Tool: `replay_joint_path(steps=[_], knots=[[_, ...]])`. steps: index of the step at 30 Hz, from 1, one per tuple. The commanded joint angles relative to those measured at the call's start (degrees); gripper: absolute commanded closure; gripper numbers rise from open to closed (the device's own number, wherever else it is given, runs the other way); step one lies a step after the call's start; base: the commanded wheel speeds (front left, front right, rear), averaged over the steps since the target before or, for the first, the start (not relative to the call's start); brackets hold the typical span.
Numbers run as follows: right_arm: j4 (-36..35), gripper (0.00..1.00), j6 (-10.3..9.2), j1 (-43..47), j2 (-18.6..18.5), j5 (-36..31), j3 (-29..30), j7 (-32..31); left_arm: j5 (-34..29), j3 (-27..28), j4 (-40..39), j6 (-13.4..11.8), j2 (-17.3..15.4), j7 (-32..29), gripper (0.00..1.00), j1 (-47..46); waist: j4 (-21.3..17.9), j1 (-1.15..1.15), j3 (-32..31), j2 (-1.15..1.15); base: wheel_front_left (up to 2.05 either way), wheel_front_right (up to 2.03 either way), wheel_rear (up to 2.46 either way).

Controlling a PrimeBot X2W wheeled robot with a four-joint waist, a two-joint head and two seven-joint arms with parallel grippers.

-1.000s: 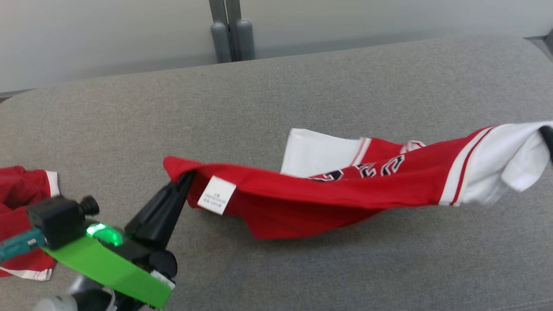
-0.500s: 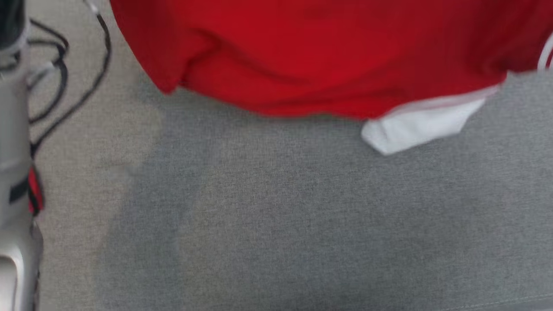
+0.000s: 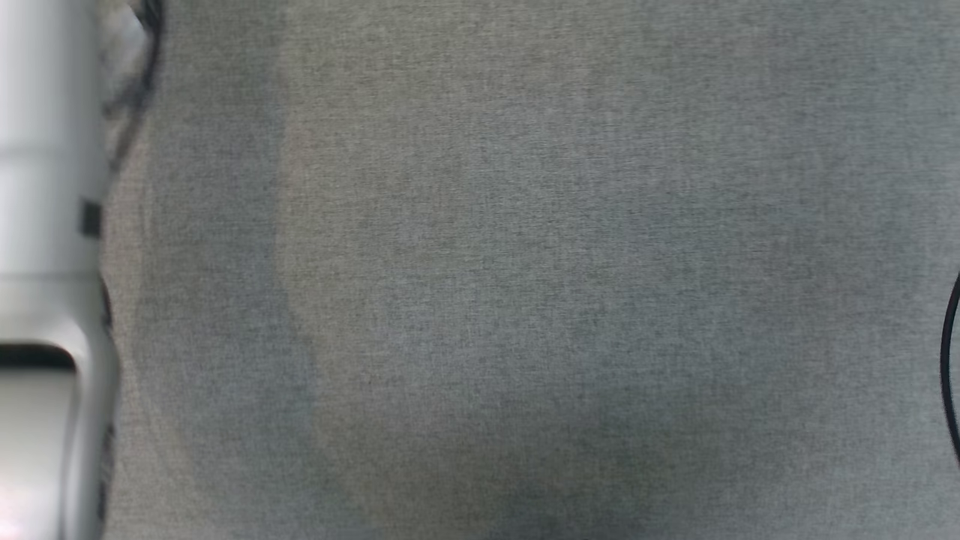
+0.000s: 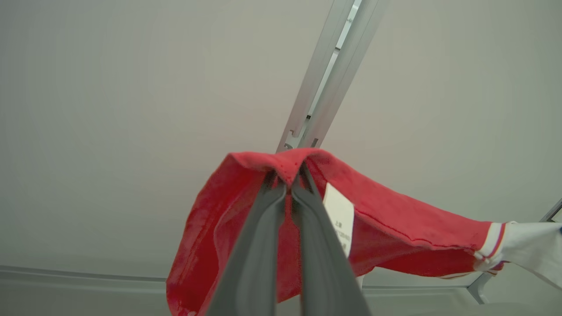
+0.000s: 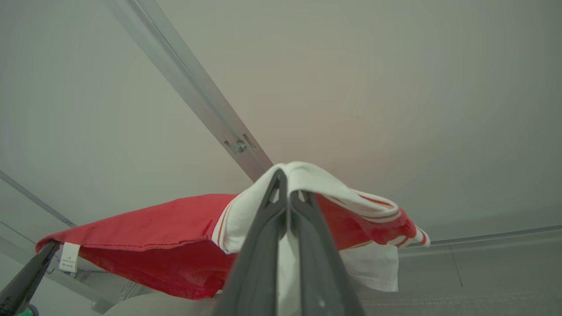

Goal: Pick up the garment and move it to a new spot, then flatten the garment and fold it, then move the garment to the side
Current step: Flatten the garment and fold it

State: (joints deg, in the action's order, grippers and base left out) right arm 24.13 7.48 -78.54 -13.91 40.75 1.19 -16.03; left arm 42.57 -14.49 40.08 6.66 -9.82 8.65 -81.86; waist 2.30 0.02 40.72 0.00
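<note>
The garment (image 4: 395, 237), a red jersey with white, red-striped ends, hangs in the air, stretched between the two grippers. The left gripper (image 4: 287, 180) is clamped on a red edge, its fingers pressed together with cloth bunched over the tips and a white label (image 4: 339, 217) just beside them. The right gripper (image 5: 285, 184) is clamped on the white end, fingers together, with cloth draped over and past the tips. Both point about level toward a pale wall (image 4: 109, 109) crossed by a metal rail (image 4: 327, 74). In the right wrist view the red body sags away to the left, where the left gripper's dark finger meets its far corner.

Holding two well-apart ends high seems meant to let the cloth's own weight pull it open, so it can be laid down spread out rather than heaped. The head view looks down on a grey surface (image 3: 525, 262), the likely landing place, with a pale forearm (image 3: 45, 225) at its left edge and a dark cable (image 3: 951, 360) at its right. This looks like the carrying step; flattening and folding are not yet done
</note>
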Motion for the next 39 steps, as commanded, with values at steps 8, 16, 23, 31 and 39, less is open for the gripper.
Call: replay_joint_path(steps=[8,16,23,31,39], knots=[[-14.12,1.00,0.02,36.63,-6.48,18.13,2.04,-0.41,7.74,-7.70,-10.63,0.86,-2.63,5.08,1.00,32.29,3.09,-0.02,-9.50,0.00,0.00,0.00,0.00],[-30.65,1.00,-0.03,74.13,-5.47,29.83,11.02,-0.10,13.38,-8.96,-29.17,-2.48,-7.09,5.95,1.00,70.27,1.81,-0.02,-23.99,0.00,0.00,0.00,0.00],[-38.10,1.00,-0.01,100.59,-1.32,30.38,12.53,-0.80,12.12,-12.59,-46.33,-10.41,-9.61,3.45,1.00,90.12,1.45,-0.02,-27.21,0.00,0.00,0.00,0.00],[-39.87,1.00,0.02,98.96,-1.63,26.69,12.46,-0.14,13.56,-12.10,-56.94,-12.98,-12.24,-1.04,1.00,90.43,-0.33,-0.02,-23.37,0.00,0.00,0.00,0.00],[-32.56,1.00,0.02,80.12,-5.79,21.31,10.33,-8.60,14.11,-10.63,-53.88,-14.02,-13.47,-8.45,1.00,76.95,-1.03,-0.02,-18.58,0.00,0.00,0.00,0.00]])
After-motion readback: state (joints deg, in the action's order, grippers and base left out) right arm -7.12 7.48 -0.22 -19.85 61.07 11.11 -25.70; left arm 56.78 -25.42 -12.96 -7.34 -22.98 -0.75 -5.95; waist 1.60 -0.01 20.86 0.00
